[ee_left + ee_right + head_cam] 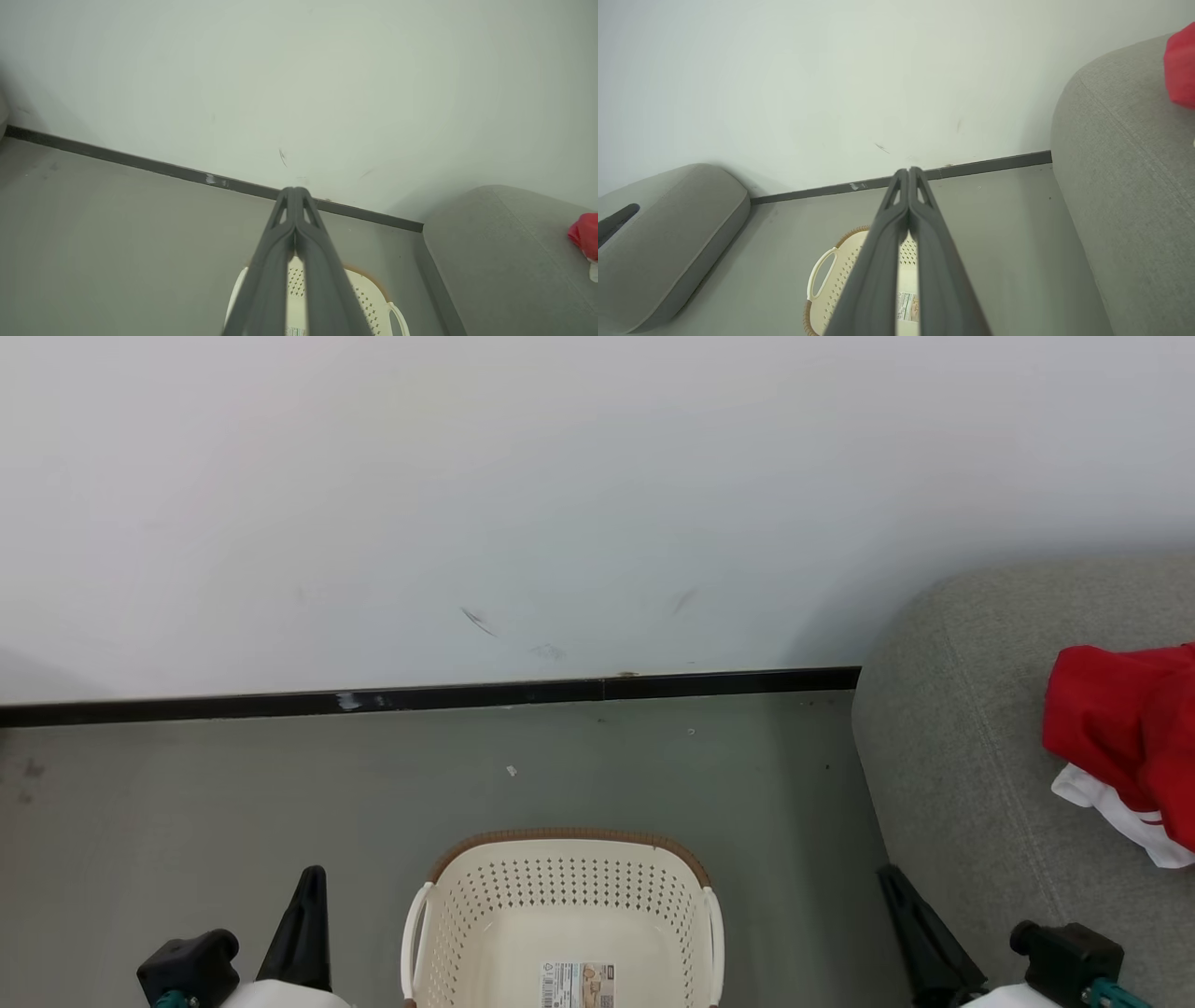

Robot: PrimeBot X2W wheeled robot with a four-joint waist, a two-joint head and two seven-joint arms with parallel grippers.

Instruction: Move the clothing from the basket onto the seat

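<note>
The cream-white basket (560,915) stands on the floor at the bottom centre of the head view, with just a label sticker (577,985) on its floor. Red and white clothing (1125,747) lies on the grey seat (952,756) at the right. My left gripper (311,877) rests at the lower left, left of the basket, and its fingers meet at the tip in the left wrist view (294,190), holding nothing. At the lower right, my right gripper (885,874) sits against the seat's front edge, likewise shut and empty in its wrist view (908,171).
A white wall (560,504) with a black baseboard (429,695) runs behind the grey floor (233,784). In the right wrist view, another grey upholstered piece (668,233) stands at the left.
</note>
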